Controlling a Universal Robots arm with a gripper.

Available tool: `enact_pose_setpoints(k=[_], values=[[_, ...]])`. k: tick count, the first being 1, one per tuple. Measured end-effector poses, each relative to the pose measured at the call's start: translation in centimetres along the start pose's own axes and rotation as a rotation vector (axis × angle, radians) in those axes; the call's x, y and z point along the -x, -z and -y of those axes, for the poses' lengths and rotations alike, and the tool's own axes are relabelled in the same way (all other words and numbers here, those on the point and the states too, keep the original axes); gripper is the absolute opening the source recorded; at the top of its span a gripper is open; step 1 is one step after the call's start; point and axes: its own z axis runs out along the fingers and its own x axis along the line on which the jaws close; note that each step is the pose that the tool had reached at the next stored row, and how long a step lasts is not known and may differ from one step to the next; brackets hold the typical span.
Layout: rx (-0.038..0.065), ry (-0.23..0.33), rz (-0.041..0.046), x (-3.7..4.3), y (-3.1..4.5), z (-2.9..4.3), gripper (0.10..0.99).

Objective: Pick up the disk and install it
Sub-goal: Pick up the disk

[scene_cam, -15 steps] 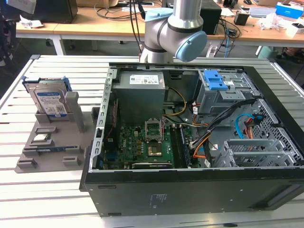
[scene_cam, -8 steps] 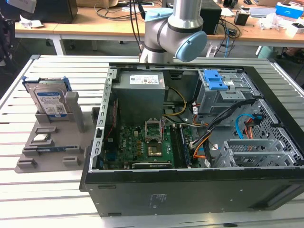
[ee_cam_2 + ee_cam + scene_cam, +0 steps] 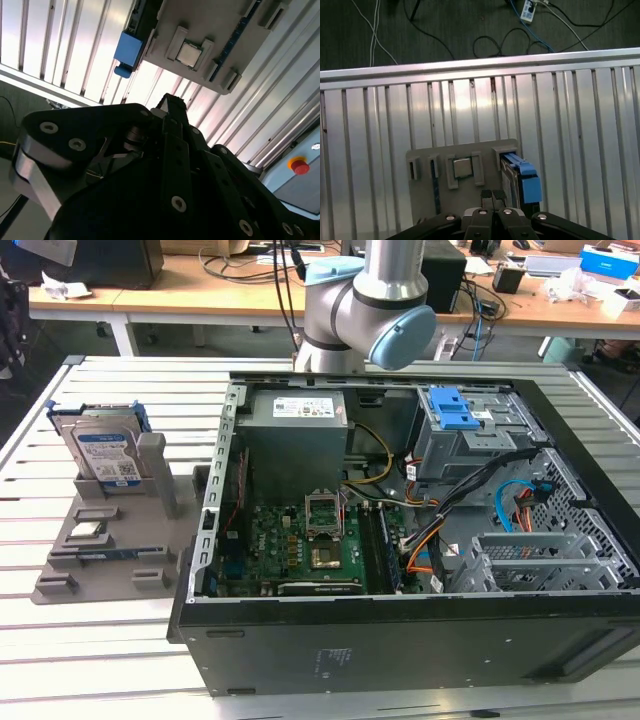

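Pressing the fingertips (image 3: 486, 195) together on nothing, with the gripper (image 3: 492, 196) closed, and hovering high over the grey holder (image 3: 422, 205). Looking down at a slant on the disk (image 3: 512, 175), standing on edge in the holder's end slot with its blue bracket (image 3: 530, 187) uppermost. In the exterior view, finding the disk (image 3: 104, 454) well to that view's left of the open computer case (image 3: 400, 640). Probably risking a jab on the bracket if descending with jaws closed, or a tilted, jammed drive if gripping off-centre against the slot walls. Having open room above and across the slatted table (image 3: 570, 125). Minding the table's edge rail (image 3: 470, 67) beyond the holder, and the case wall nearby.
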Motion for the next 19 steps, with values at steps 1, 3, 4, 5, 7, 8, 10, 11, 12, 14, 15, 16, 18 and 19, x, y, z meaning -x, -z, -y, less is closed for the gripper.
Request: enact_pose_setpoints(k=[1, 3, 4, 5, 7, 8, 10, 11, 12, 14, 15, 16, 18, 19], values=[[0.000, 0.005, -0.0002, 0.00, 0.00, 0.00, 0.106], [0.000, 0.018, -0.0008, 0.00, 0.00, 0.00, 0.106], [0.001, 0.025, -0.0011, 0.00, 0.00, 0.00, 0.106], [0.001, 0.030, -0.0014, 0.00, 0.00, 0.00, 0.106], [0.001, 0.039, -0.0017, 0.00, 0.00, 0.00, 0.106], [0.001, 0.043, -0.0019, 0.00, 0.00, 0.00, 0.106], [0.001, 0.052, -0.0023, 0.00, 0.00, 0.00, 0.106], [0.001, 0.058, -0.0026, 0.00, 0.00, 0.00, 0.106], [0.001, 0.063, -0.0028, 0.00, 0.00, 0.00, 0.106], [0.002, 0.076, -0.0034, 0.00, 0.00, 0.00, 0.106], [0.002, 0.081, -0.0036, 0.00, 0.00, 0.00, 0.106], [0.002, 0.086, -0.0039, 0.00, 0.00, 0.00, 0.106], [0.002, 0.097, -0.0044, 0.00, 0.00, 0.00, 0.106], [0.002, 0.098, -0.0044, 0.00, 0.00, 0.00, 0.106]])
